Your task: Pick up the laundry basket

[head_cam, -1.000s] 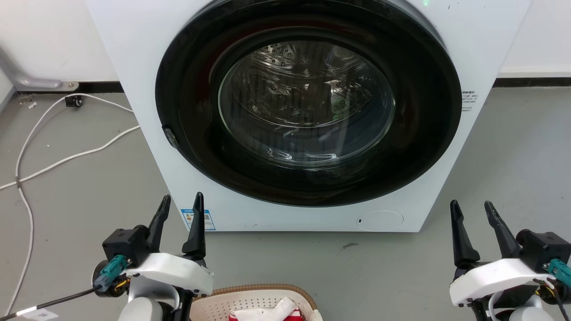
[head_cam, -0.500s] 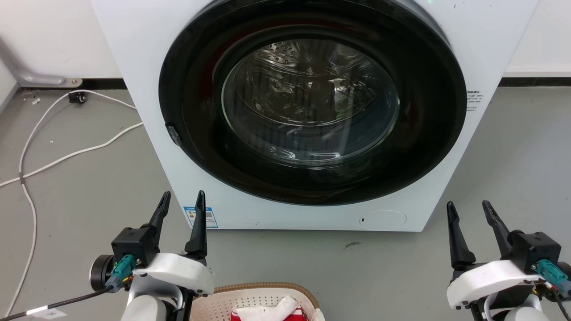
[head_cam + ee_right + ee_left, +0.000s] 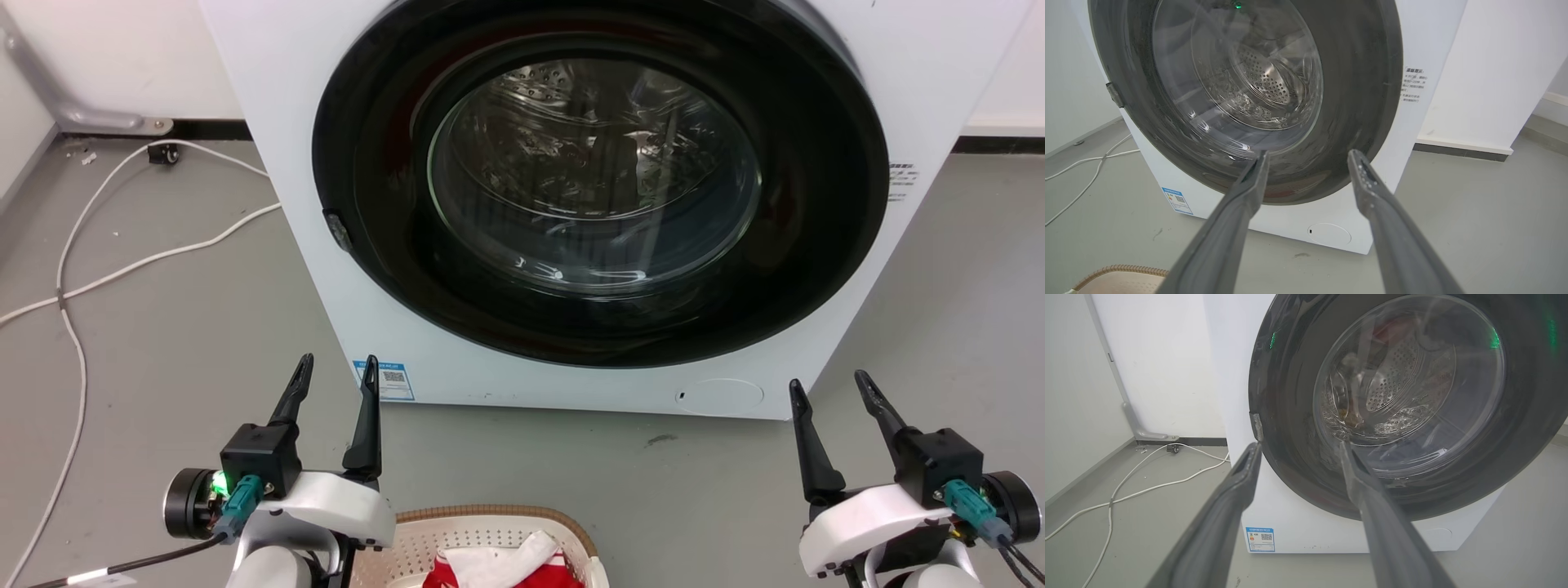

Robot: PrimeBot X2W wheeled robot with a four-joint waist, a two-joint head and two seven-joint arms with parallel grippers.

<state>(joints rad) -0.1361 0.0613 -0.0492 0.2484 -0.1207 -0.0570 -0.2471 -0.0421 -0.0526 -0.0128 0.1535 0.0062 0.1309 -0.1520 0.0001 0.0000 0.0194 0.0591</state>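
Laundry basket (image 3: 490, 514), cream with a brown woven rim, sits on the grey floor (image 3: 188, 351) at the bottom edge of my head view, just beside my left wrist and well apart from my right one. Red and white cloth (image 3: 500, 565) lies inside it. My left gripper (image 3: 339, 359) and right gripper (image 3: 825, 378) both have their fingers spread, holding nothing, pointing at a white washing machine (image 3: 282, 122) with its round dark door closed. A white cable (image 3: 147, 263) trails across the floor on my left.
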